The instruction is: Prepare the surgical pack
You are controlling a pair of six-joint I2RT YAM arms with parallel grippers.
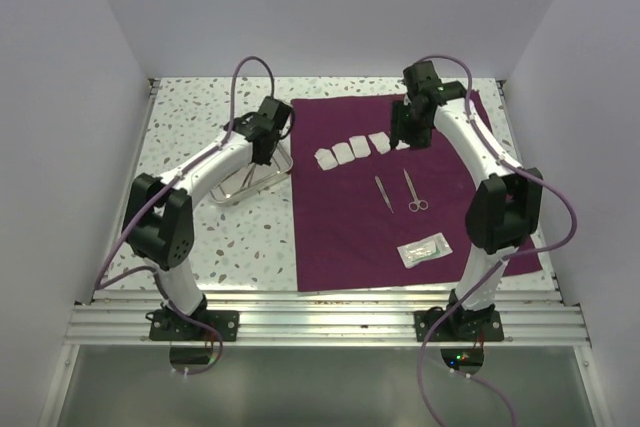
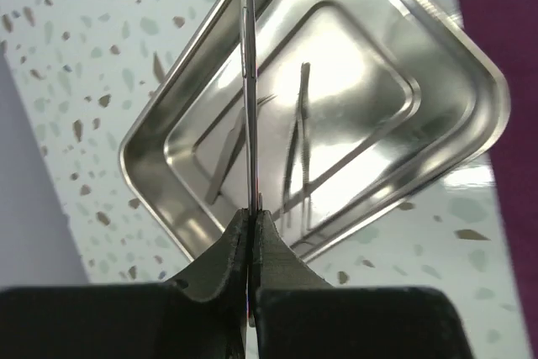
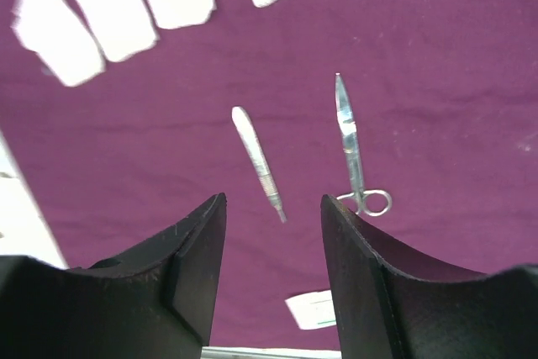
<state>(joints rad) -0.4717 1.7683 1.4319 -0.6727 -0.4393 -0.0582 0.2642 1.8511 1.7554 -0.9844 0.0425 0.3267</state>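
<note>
The purple-maroon drape (image 1: 420, 187) lies flat on the right half of the table. On it are a row of white gauze squares (image 1: 360, 148), a straight steel handle (image 1: 383, 193), scissors (image 1: 413, 192) and a white pouch (image 1: 424, 250). The steel tray (image 1: 262, 185) sits left of the drape. My left gripper (image 1: 268, 150) hangs over the tray, shut on a thin steel instrument (image 2: 248, 81) seen edge-on. Another thin instrument (image 2: 301, 136) lies in the tray (image 2: 458, 81). My right gripper (image 1: 408, 139) is open and empty above the drape, with the handle (image 3: 256, 157), scissors (image 3: 353, 145) and gauze (image 3: 109, 6) below it.
White walls close in the speckled tabletop (image 1: 200, 117) on three sides. An aluminium rail (image 1: 320, 322) runs along the near edge with both arm bases. The pouch also shows in the right wrist view (image 3: 313, 308). Purple cables loop above both arms.
</note>
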